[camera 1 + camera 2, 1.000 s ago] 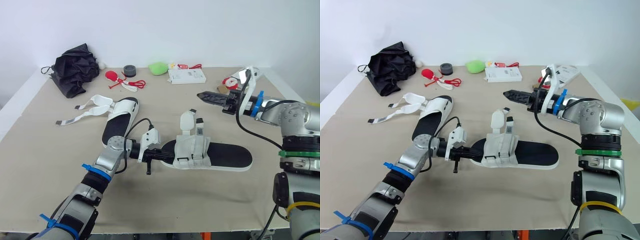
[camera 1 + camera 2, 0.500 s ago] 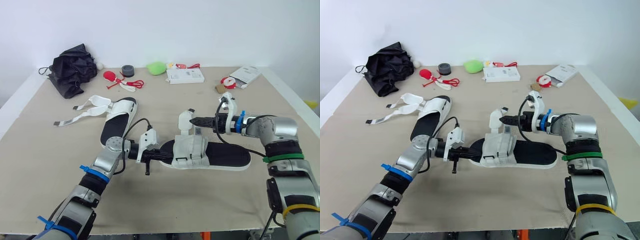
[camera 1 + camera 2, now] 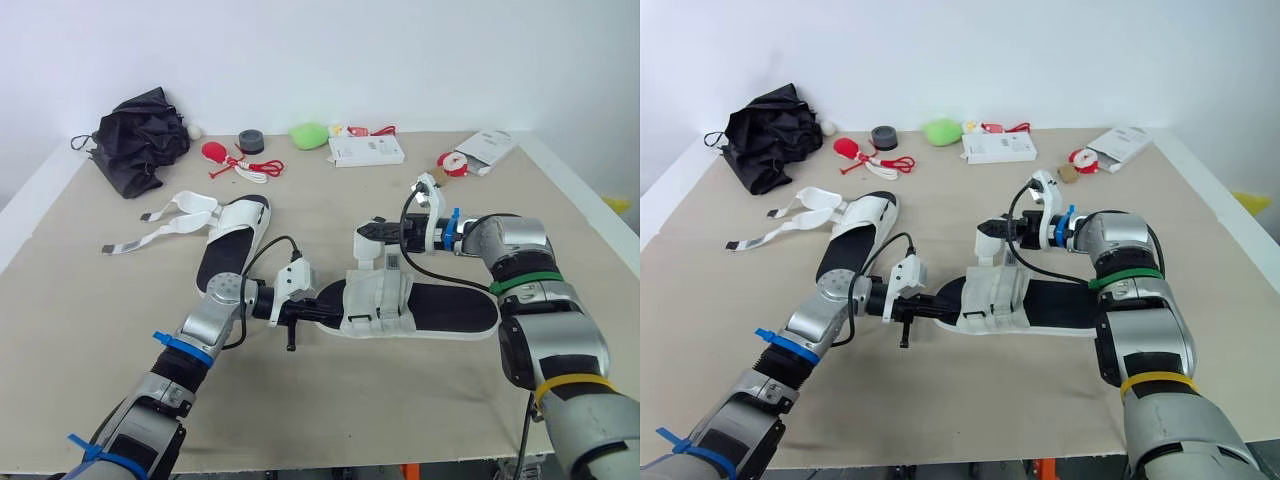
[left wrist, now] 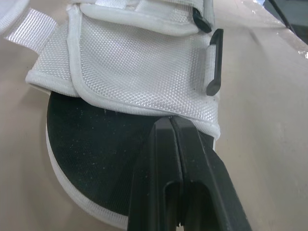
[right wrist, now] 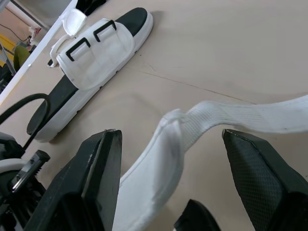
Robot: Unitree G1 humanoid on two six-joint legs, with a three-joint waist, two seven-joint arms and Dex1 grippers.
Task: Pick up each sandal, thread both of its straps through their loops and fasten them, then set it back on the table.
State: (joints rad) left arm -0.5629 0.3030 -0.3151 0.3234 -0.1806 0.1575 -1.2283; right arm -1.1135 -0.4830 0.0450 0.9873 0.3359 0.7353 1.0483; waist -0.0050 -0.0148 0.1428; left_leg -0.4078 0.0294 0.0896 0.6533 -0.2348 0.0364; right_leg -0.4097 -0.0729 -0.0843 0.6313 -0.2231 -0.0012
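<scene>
The near sandal [image 3: 445,312] lies flat on the table [image 3: 400,410]. At one end of it, the left gripper [image 3: 320,311] has its fingers pressed together, their tips resting on the black footbed right against the edge of the white upper. The right gripper [image 3: 366,232] hovers just beyond that sandal's upper, its fingers spread wide. A loose white strap [image 5: 216,120] passes between them (not pinched). The second sandal [image 3: 235,240] lies beyond the near sandal, on the robot's left, with its straps trailing loose.
</scene>
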